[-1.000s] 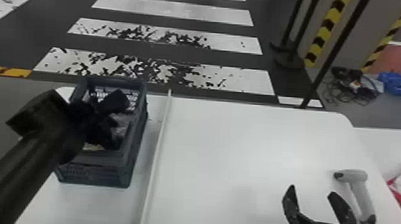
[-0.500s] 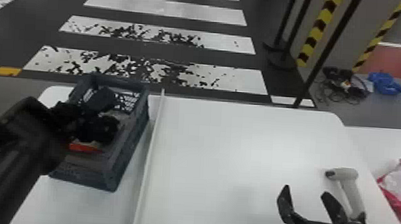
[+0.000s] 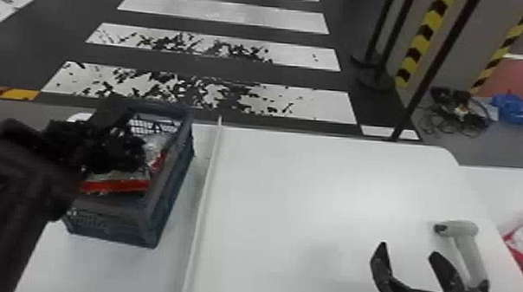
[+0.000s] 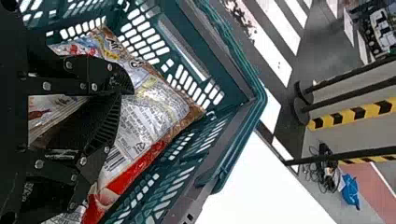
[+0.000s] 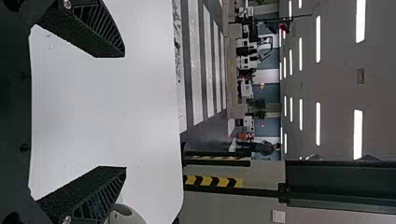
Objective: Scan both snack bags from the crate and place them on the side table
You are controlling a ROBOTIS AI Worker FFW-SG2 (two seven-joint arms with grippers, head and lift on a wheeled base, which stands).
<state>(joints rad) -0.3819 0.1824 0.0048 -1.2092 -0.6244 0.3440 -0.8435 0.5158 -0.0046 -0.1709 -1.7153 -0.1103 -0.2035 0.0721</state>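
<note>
White counter, slatted grey-green plastic crate around the left fingers.
Nearly closed, they pinch a crinkled red-and-silver snack bag, likely for lifting; right fingers, wide and empty, beside the grey pistol-shaped scanner.

Boxy blue-grey plastic crate surrounds the left fingers. Pistol-shaped grey plastic scanner lies right of the right fingers.

The crate has turned slightly, its near right corner swinging toward the bench's left edge, the left gripper has risen, and more of the snack bag's red edge now shows.
</note>
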